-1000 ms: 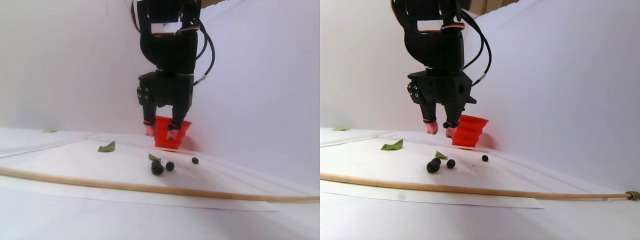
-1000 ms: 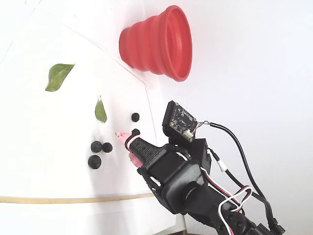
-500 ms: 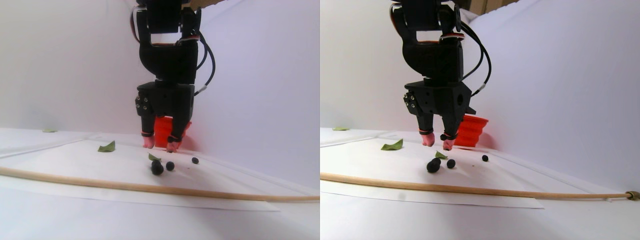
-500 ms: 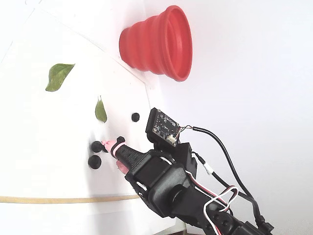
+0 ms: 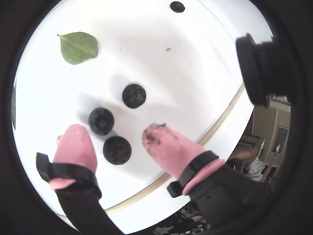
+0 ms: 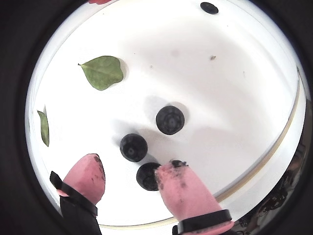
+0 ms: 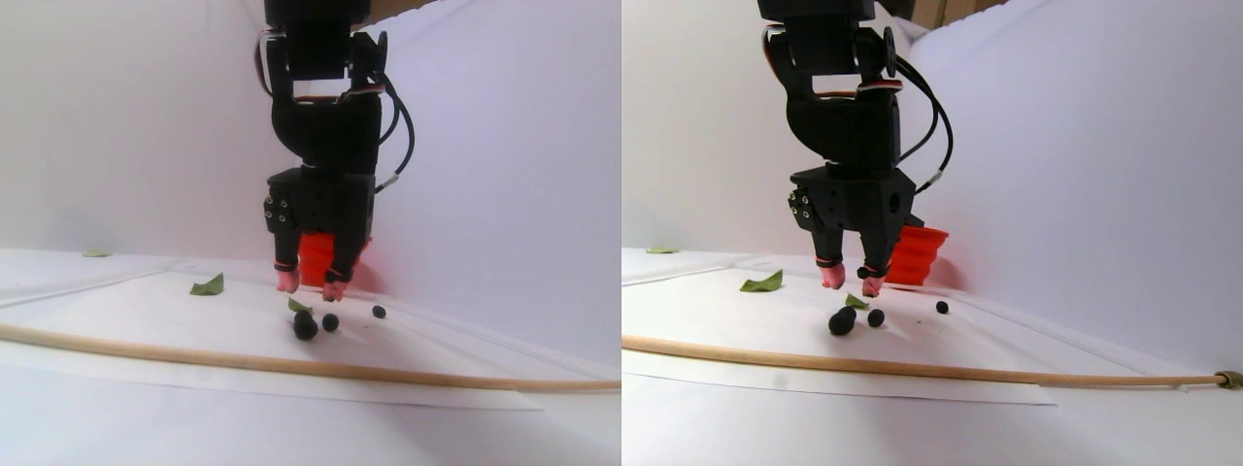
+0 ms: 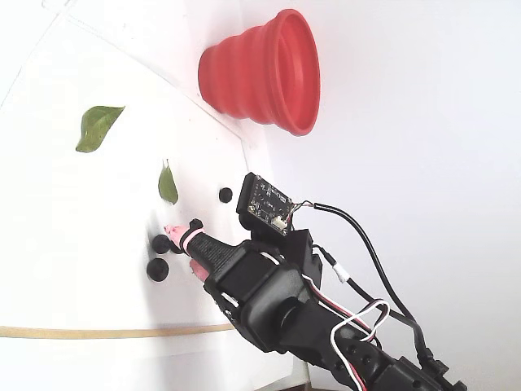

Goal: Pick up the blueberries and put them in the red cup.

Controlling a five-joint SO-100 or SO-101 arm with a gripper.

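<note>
Since a second ago I have dropped lower and slid over the blueberries (image 5: 117,150); in a wrist view my jaws stand parted, holding nothing, one berry between the pink fingertips (image 5: 76,144); in another wrist view that berry touches one pad; in the stereo pair view the red cup (image 7: 313,258) stands behind me on the worktop (image 7: 146,320); the fixed view shows it well apart; closing off-centre could squirt the round berry away; no writing is legible.

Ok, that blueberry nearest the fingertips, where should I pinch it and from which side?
Come straight down from above and pinch the nearest blueberry across its round middle. It lies on the sheet between the open hand's pink fingertips, and two other blueberries crowd close, so a sideways approach would likely knock them.
</note>
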